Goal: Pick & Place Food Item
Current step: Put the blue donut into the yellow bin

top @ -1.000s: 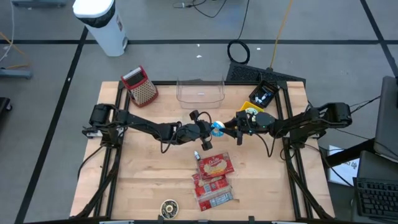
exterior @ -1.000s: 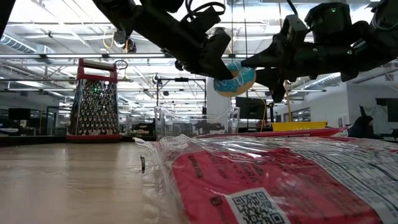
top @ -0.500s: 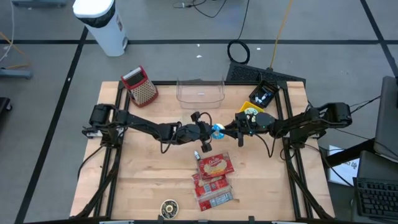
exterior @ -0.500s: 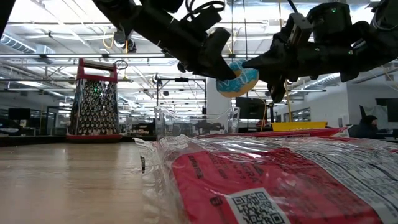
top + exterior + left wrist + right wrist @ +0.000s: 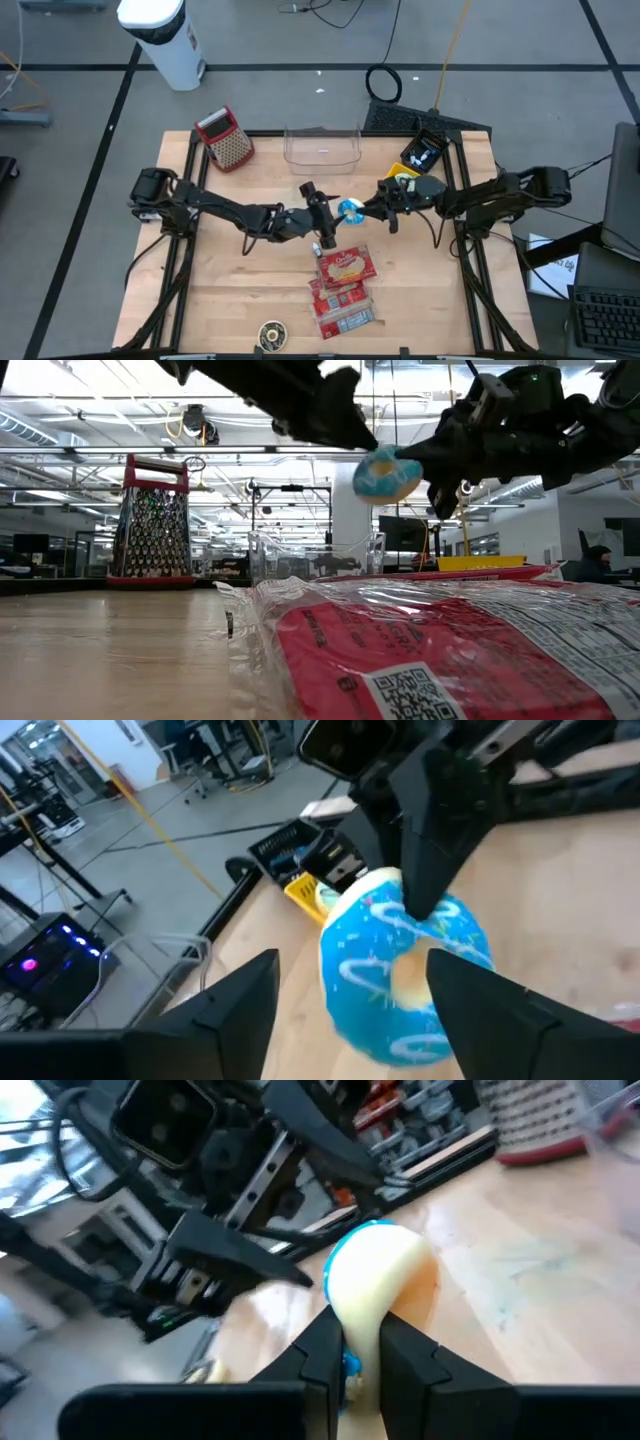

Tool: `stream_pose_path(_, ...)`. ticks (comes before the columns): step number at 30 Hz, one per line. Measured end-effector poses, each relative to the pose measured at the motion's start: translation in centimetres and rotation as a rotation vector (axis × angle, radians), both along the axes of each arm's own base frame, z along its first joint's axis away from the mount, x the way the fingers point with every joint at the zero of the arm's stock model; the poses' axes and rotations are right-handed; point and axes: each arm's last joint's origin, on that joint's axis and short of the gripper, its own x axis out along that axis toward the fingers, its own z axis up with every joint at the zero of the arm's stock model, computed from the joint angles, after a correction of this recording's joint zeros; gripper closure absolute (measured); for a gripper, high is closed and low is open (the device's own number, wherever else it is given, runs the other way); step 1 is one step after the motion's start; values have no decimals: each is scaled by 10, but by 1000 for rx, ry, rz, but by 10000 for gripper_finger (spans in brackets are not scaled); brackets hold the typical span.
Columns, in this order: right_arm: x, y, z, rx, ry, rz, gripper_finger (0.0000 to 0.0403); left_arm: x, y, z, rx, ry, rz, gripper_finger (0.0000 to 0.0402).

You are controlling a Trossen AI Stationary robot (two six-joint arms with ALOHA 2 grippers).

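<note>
A donut with blue icing (image 5: 350,209) hangs in the air over the middle of the table, above red food packets (image 5: 345,268). My right gripper (image 5: 362,1342) reaches in from the table's right and is shut on it. My left gripper (image 5: 352,962) stands open just left of the donut (image 5: 400,975). Its fingers (image 5: 240,1010) are on either side of the donut and clear of it. In the low view the donut (image 5: 387,475) floats well above the tabletop, with the left gripper (image 5: 335,405) up and to the left of it. My right gripper pinches the donut's rim (image 5: 365,1305) between its two fingers, on the side toward the table's right. The fingers (image 5: 432,452) come in about level from the right. The donut is lifted clear of the table, its iced face (image 5: 372,945) turned toward the left arm.
A clear plastic tub (image 5: 322,146) stands at the far edge, with a red-topped grater (image 5: 226,138) to its left. A yellow item (image 5: 404,180) and a black bin of small things lie at the far right. More red packets (image 5: 342,310) and a round object (image 5: 272,333) lie near the front.
My left gripper has opened, let go of the donut, and risen a little. My right gripper has shut on the donut and kept its place. The donut stays in the air about where it was.
</note>
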Motion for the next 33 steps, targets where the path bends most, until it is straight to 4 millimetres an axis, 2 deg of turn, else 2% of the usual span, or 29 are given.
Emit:
stream_pose_path(6, -25, -8, 3, 9, -27, -5, 367, -7, -9, 13, -6, -27, -27, 131)
stream_pose_path(14, -77, -23, -15, 84, -45, -183, 367, -10, -6, 7, -52, 25, 0, 130)
stream_pose_path(18, -89, -35, -16, 90, -19, -291, 367, -11, 1, 0, -107, 64, 40, 130)
stream_pose_path(22, -97, -44, -27, 136, 98, -366, 367, -12, 5, -2, -142, 72, 47, 130)
stream_pose_path(33, -107, -46, -30, 182, 146, -333, 369, -13, 7, -5, -180, 111, 15, 130)
